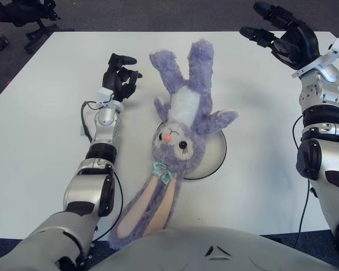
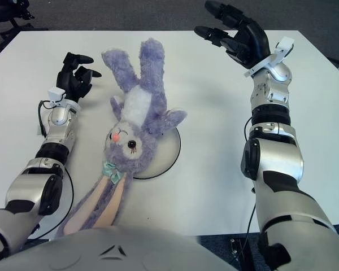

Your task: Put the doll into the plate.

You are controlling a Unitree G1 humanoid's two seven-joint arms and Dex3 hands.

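Note:
A purple plush rabbit doll (image 1: 181, 121) lies on its back across the white round plate (image 1: 214, 155). Its head and body cover the plate's left part, its legs point to the far side, and its long ears trail toward the near table edge (image 1: 147, 214). My left hand (image 1: 120, 72) is raised just left of the doll's legs, fingers partly curled, holding nothing and clear of the fur. Over the far right of the table, my right hand (image 1: 279, 31) hovers with fingers spread and empty.
The white table (image 1: 51, 124) carries only the plate and doll. Dark floor lies beyond its far edge, with an office chair base (image 1: 28, 17) at the far left. My own grey torso (image 1: 214, 248) fills the bottom of the view.

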